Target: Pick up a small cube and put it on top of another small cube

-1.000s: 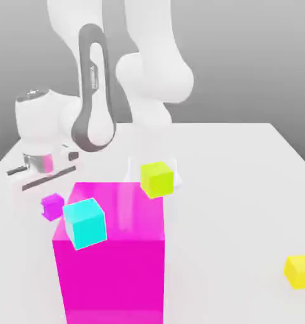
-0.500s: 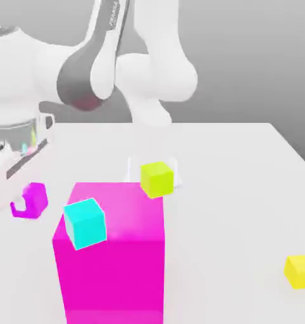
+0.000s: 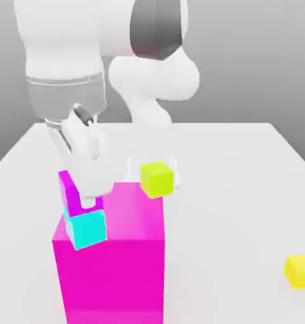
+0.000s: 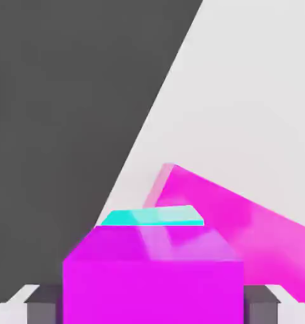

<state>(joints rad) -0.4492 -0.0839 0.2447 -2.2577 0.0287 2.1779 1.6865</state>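
**Exterior view: magenta-purple cube on the cyan cube, tool above it**

Exterior view shows the small magenta-purple cube (image 3: 71, 193) resting on top of the small cyan cube (image 3: 87, 228). The two are touching, and the upper cube sits shifted toward the exterior view's left, so it overhangs that side. The cyan cube stands at the near left corner of the huge magenta block (image 3: 123, 253), which rests on the white table (image 3: 243, 190).

The tool (image 3: 85, 190) points downward over the stack. One white finger covers part of the magenta-purple cube. From the hand view, the magenta-purple cube (image 4: 154, 278) lies between the two dark fingertips (image 4: 44, 309), which stand at its two sides with the jaws spread. Whether the pads press on the cube faces cannot be determined. A strip of the cyan cube (image 4: 152, 218) shows just beyond it.

A yellow-green cube (image 3: 157, 179) sits on the far right corner of the magenta block. A yellow cube (image 3: 299, 271) lies well apart, toward the exterior view's right.
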